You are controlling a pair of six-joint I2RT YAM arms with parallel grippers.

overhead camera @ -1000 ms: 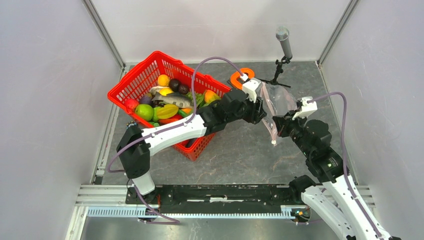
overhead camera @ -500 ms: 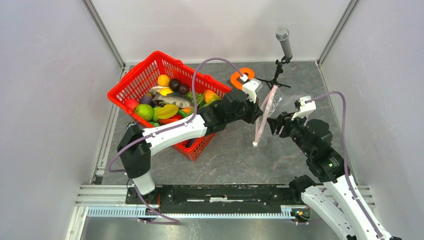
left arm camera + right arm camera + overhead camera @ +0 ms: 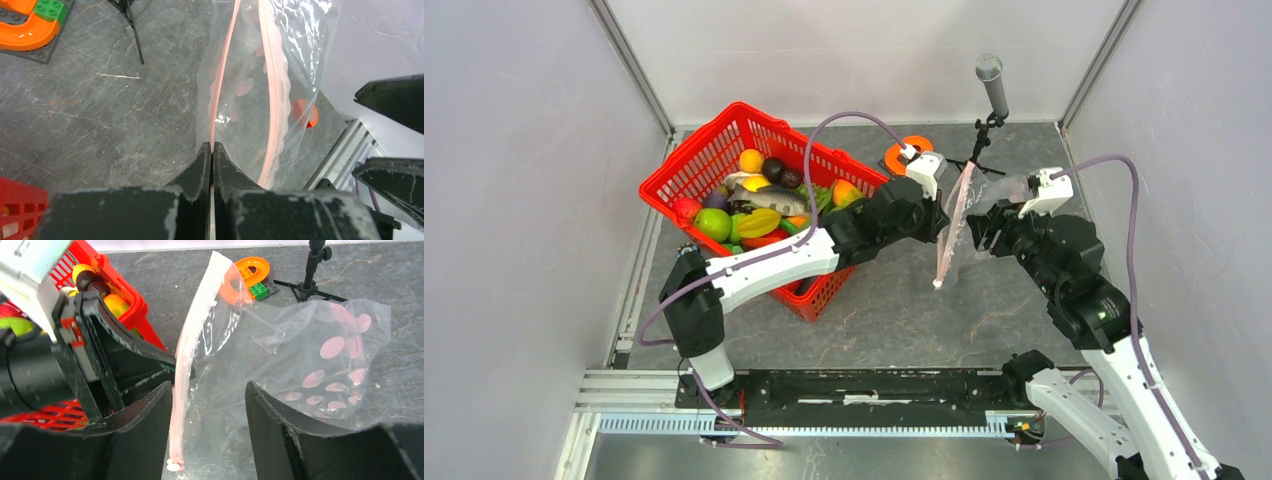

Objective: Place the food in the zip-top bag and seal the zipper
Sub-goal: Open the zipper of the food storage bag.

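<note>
Since half a second ago the right arm sits farther toward the upper right of the top view, and its right claw (image 3: 982,222) is drawn back from the pink strip; the bag hangs much as it did.

Nearest, the counter (image 3: 894,310) is a dark grey, stone-veined slab. Above it, the right claw's black fingers stand apart in the right wrist view, with the film loose between them and nothing clamped.

The zip-top bag (image 3: 300,355) is thin, clear and crinkly, printed with pale pink round dots, and it is held up off the counter at centre right of the top view. Its zipper (image 3: 951,228) is a narrow pinkish-white strip whose long axis runs from a near, lower end to a far, upper end. The mouth is parted, with one lip bowing away from the other in the left wrist view.

The left claw (image 3: 211,147) is pressed together on the left-hand lip of the zipper.

Farther left, a red mesh basket (image 3: 692,145) holds the food (image 3: 759,205), a heap of glossy plastic produce. Beyond stand an orange toy block (image 3: 909,150) and a microphone on a tripod (image 3: 992,85). Plain pale walls (image 3: 854,50) close the counter in.
</note>
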